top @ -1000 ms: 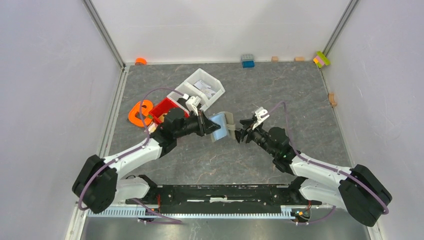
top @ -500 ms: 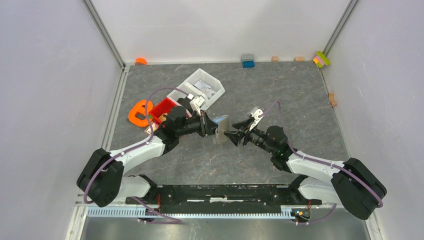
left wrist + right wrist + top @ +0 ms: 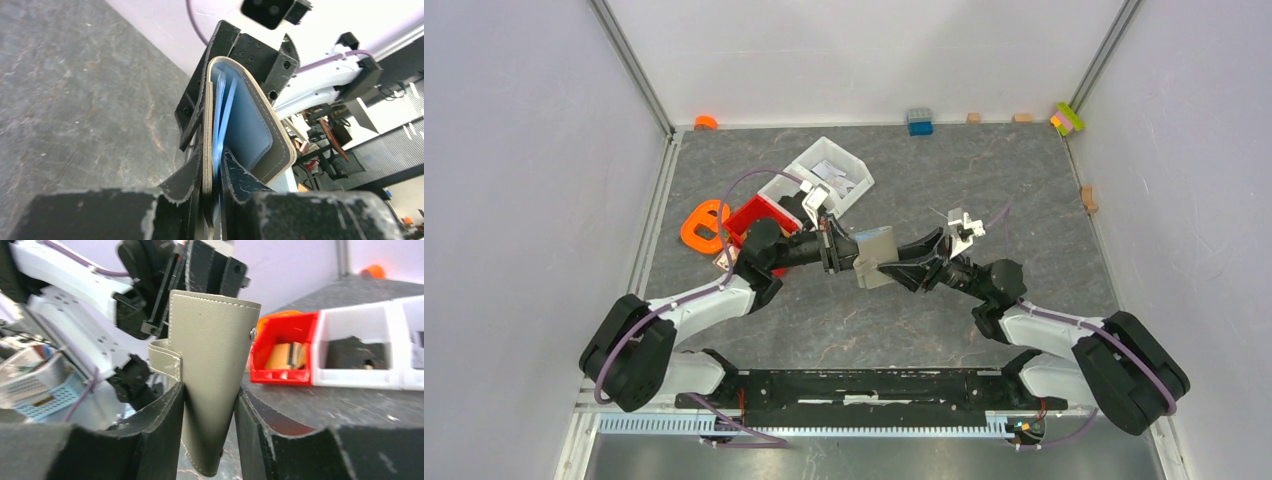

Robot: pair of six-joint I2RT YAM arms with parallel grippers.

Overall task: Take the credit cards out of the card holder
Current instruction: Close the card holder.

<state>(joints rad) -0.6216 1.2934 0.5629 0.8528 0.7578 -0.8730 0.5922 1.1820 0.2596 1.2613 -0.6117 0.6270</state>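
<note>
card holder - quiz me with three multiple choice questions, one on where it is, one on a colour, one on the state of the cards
1. Where is the card holder?
A) lying closed in a drawer
B) held in the air between the left end effector and the right end effector
C) hanging on a hook

2. What colour is its lining?
A) black
B) orange
C) pale blue

3. Where are the credit cards?
A) tucked inside the holder
B) fanned out on a plate
C) stacked in a cup

Answers: 1 B, the top view shows both arms meeting on it. 2 C, the left wrist view shows the open inside. 3 A, their blue edges sit between the flaps.
</note>
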